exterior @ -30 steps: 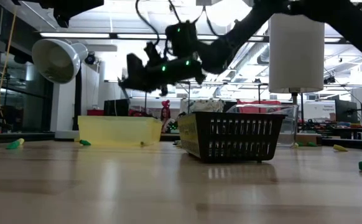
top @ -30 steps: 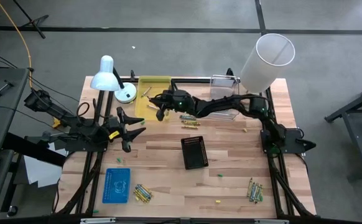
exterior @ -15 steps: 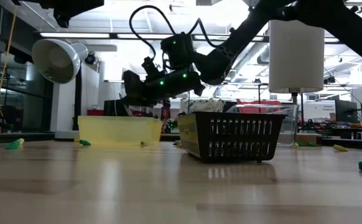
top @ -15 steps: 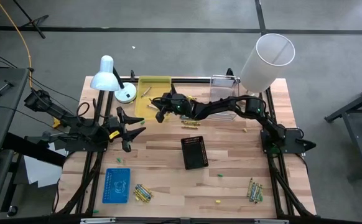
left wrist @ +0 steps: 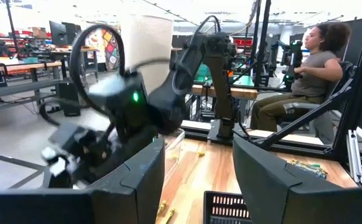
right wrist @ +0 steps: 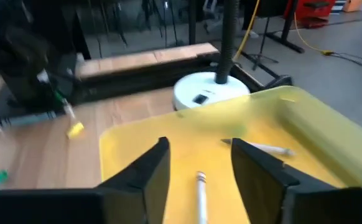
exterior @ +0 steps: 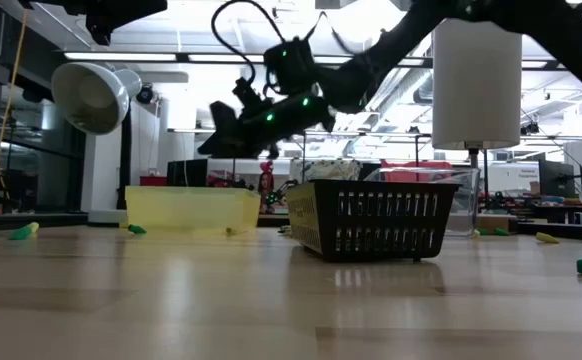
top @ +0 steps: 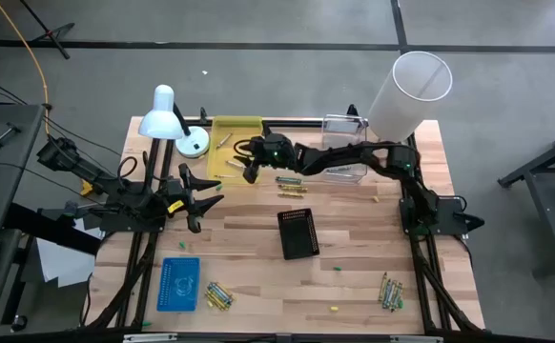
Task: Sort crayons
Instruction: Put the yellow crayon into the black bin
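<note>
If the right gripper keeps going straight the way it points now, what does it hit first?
Most likely the lamp stand beyond the yellow tray: the right gripper, fingers apart and empty, points nearly level, out over the tray's rim. Depth is uncertain.

- Right gripper (right wrist: 196, 163) with fingers parted, over the yellow tray (right wrist: 305, 134).
- Three pale crayons (right wrist: 201, 194) lie in the tray.
- White lamp base (right wrist: 209, 93) stands just beyond the tray on the table (right wrist: 56, 155).

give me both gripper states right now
Left gripper: open, holding nothing, waiting at the table's left side.
Right gripper: open, nothing between its fingers, over the yellow tray with a crayon lying below.
</note>
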Controlling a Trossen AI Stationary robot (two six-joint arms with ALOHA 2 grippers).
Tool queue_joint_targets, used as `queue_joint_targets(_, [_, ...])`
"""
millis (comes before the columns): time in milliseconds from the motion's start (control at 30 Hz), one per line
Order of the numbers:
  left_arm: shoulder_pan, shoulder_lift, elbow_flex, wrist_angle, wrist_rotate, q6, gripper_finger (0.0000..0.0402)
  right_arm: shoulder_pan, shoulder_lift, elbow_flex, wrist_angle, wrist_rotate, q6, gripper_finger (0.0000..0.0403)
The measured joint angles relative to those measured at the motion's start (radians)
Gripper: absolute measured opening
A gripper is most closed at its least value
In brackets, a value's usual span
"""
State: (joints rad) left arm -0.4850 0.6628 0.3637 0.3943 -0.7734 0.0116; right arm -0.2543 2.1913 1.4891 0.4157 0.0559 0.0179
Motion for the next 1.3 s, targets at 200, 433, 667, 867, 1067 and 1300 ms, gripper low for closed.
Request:
queue_joint_targets(200, [0.000, 0.000, 0.000, -0.007, 0.000, 0.000, 0.0174, -0.010, -0.169, 0.002, -0.405, 0.003, -0.172, 0.0190])
queue_joint_targets(433, [0.000, 0.000, -0.003, -0.007, 0.000, -0.002, 0.0174, 0.012, -0.425, -0.256, -0.508, 0.077, -0.204, 0.0190])
queue_joint_targets(667, [0.017, 0.001, -0.008, -0.001, -0.012, -0.007, 0.0174, 0.125, -0.848, -0.821, -0.017, 0.135, -0.039, 0.0190])
queue_joint_targets(867, [0.077, 0.033, -0.008, 0.009, 0.034, -0.010, 0.0174, 0.229, -1.029, -1.027, 0.344, 0.099, -0.023, 0.0190])
queue_joint_targets(1067, [0.172, 0.162, -0.007, 0.135, 0.190, 0.056, 0.0174, 0.264, -1.041, -1.023, 0.373, 0.095, -0.044, 0.0190])
queue_joint_targets(1300, [0.233, 0.244, -0.008, 0.177, 0.248, 0.069, 0.0174, 0.282, -1.039, -1.018, 0.304, 0.091, -0.064, 0.0190])
